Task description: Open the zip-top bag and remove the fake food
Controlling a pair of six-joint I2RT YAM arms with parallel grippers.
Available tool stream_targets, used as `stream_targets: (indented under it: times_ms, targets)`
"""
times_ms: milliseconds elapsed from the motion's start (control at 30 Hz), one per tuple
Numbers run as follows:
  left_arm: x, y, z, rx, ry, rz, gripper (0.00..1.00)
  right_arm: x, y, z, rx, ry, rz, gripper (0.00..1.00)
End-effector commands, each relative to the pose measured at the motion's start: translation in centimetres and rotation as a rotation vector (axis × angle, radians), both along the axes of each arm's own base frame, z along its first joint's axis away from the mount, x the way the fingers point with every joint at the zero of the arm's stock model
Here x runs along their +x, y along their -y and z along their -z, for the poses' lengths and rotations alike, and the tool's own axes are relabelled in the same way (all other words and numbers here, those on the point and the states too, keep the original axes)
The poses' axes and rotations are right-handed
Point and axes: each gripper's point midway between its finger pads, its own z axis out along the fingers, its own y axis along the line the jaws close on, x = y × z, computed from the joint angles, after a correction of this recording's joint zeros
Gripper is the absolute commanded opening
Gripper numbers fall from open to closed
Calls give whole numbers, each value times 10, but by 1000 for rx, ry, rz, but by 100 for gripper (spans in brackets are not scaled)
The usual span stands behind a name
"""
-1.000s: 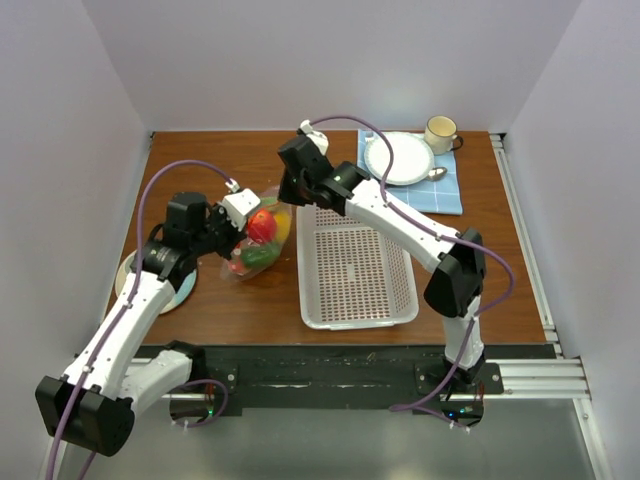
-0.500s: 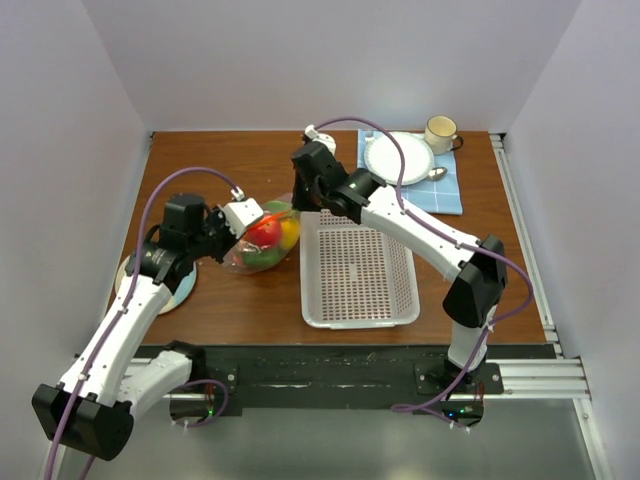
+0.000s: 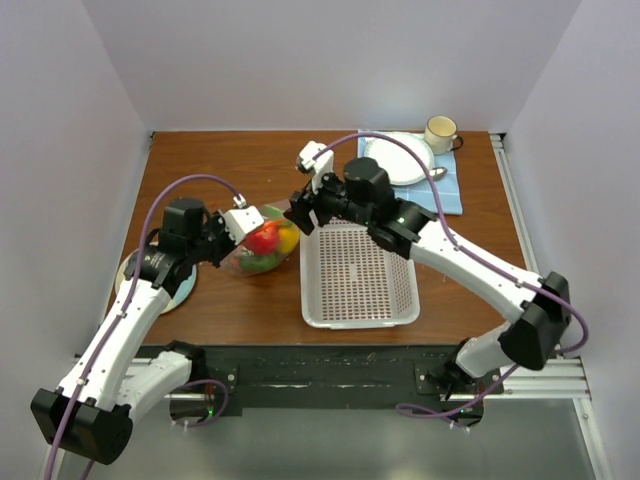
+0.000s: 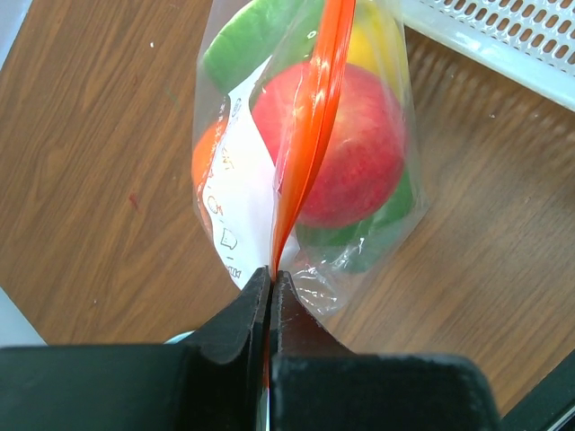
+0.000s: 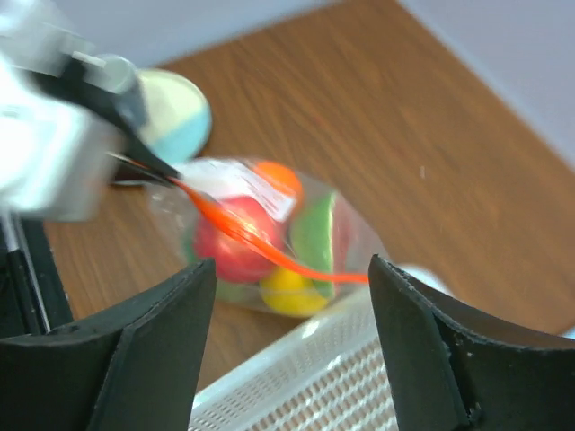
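Clamping red-orange strip point(image 4: 310, 135) of clear crinkly zip-top bag point(image 4: 241, 184) in left gripper point(image 4: 270, 275) beside white perforated basket point(image 3: 357, 272); holding right gripper point(image 5: 287, 269) agape.

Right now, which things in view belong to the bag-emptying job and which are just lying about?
Job: clear crinkly zip-top bag with orange zip strip; glossy plastic fake fruit inside it; left pincer, shut on the strip; right pincer, open near the bag.
Lying about: white perforated plastic basket; white plate; blue cloth; cream mug; cream-and-blue round dish.
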Motion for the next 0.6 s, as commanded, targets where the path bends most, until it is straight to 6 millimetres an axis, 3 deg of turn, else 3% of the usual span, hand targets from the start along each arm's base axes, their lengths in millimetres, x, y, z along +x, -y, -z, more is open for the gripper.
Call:
stream_targets:
  times_ms: [0, 67, 267, 567]
  targets:
    - [6, 6, -10, -11, 60, 42, 0, -26, -20, -42, 77, 277, -266, 99]
    - [8, 10, -16, -14, 79, 73, 0, -35, -25, -35, 86, 315, -341, 99]
    - [15, 20, -39, 11, 112, 174, 0, -23, -22, -14, -34, 373, -301, 99]
    - [17, 29, -46, 27, 102, 262, 0, -9, -38, 5, -133, 438, -326, 98]
